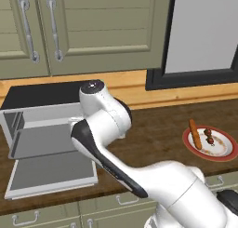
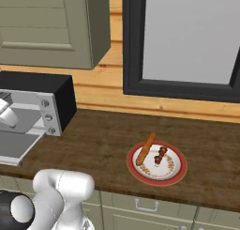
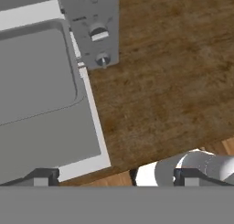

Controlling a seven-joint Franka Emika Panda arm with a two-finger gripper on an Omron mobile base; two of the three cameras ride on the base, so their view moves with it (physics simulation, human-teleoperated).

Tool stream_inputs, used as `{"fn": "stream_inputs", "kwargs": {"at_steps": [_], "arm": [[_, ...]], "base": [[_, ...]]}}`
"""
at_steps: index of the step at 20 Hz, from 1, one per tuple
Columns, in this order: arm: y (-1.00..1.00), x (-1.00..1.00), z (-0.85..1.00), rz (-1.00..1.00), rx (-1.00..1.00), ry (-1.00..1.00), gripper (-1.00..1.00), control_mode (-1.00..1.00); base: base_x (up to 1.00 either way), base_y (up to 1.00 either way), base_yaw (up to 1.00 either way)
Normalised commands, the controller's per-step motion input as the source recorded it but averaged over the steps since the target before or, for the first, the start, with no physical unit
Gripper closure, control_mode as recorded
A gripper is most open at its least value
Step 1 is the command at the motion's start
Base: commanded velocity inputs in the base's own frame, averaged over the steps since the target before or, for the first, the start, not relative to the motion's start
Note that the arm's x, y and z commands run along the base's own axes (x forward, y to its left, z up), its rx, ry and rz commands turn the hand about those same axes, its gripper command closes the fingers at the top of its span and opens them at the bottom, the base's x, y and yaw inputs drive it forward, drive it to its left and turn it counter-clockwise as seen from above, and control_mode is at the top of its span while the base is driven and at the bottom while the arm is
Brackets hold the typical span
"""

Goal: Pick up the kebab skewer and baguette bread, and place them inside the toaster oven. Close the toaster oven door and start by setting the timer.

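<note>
Both food items, kebab skewer (image 2: 160,155) and baguette bread (image 2: 145,149), sit untouched on the plate (image 2: 178,170) near the table's front edge, well apart from the toaster oven (image 2: 51,100), door (image 1: 51,173) dropped open, tool (image 3: 114,175) jaws apart holding nothing; risk: thin skewer slipping sideways if pinched off-center.

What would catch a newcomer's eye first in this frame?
The toaster oven at the counter's left, its door dropped flat open and its inside bare. Then the red-rimmed plate off to the right, carrying the baguette bread and kebab skewer side by side, untouched. The tool hangs open above the door's right edge.
</note>
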Motion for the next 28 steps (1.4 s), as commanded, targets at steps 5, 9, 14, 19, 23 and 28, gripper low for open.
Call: {"fn": "stream_inputs", "kwargs": {"at_steps": [5,9,14,19,23,28], "arm": [[-1.0,0.0,0.42,-0.14,0.0,0.14,-1.0,-1.0],[-1.0,-0.07,0.21,-0.06,0.0,0.12,-1.0,-1.0],[-1.0,-0.23,0.01,-0.03,0.0,0.1,-1.0,-1.0],[-0.99,-0.04,0.0,0.0,0.0,0.1,-1.0,-1.0],[-0.86,0.0,0.0,0.0,0.0,0.1,-1.0,-1.0],[-0.58,0.1,0.0,0.0,0.0,0.13,-1.0,-1.0]], "base": [[0.0,0.0,0.0],[0.0,0.0,0.0],[0.0,0.0,0.0],[0.0,0.0,0.0],[0.0,0.0,0.0],[0.0,0.0,0.0]]}}
